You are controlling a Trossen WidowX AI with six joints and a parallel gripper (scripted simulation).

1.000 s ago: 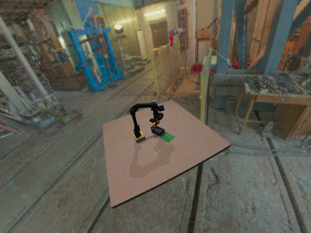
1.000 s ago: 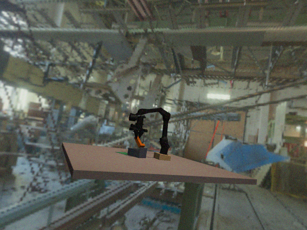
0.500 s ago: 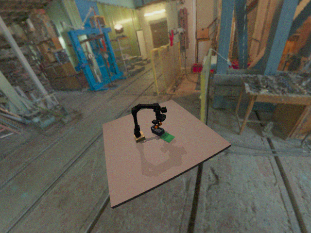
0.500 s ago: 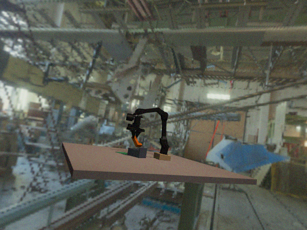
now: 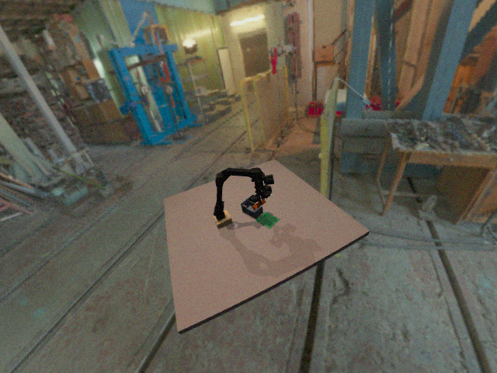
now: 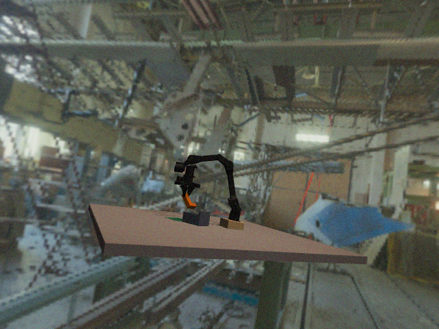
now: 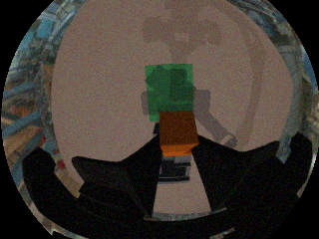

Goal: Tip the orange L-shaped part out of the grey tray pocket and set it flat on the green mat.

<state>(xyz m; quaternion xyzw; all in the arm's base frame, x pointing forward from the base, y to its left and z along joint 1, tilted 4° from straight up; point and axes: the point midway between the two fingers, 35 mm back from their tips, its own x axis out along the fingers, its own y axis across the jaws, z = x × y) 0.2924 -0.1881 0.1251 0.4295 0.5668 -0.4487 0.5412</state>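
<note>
My gripper [image 5: 261,200] [image 6: 186,194] [image 7: 175,136] is shut on one end of the orange part [image 6: 188,201] [image 7: 177,128], with a finger on each side in the wrist view. The part is clear of the tray and held in the air. In the exterior view it hangs steeply tilted, its lower end bent toward the right. The grey tray [image 5: 251,212] [image 6: 195,218] [image 7: 174,167] stands below; the part and fingers hide some of it in the wrist view. The green mat [image 5: 271,219] [image 6: 173,218] [image 7: 169,92] lies flat beside the tray, in shadow.
The arm's tan base block [image 5: 223,220] [image 6: 231,223] stands on the pinkish table top [image 5: 208,280] [image 6: 149,237], on the other side of the tray from the mat. The arm arches over from it. Its shadow falls across the table and mat.
</note>
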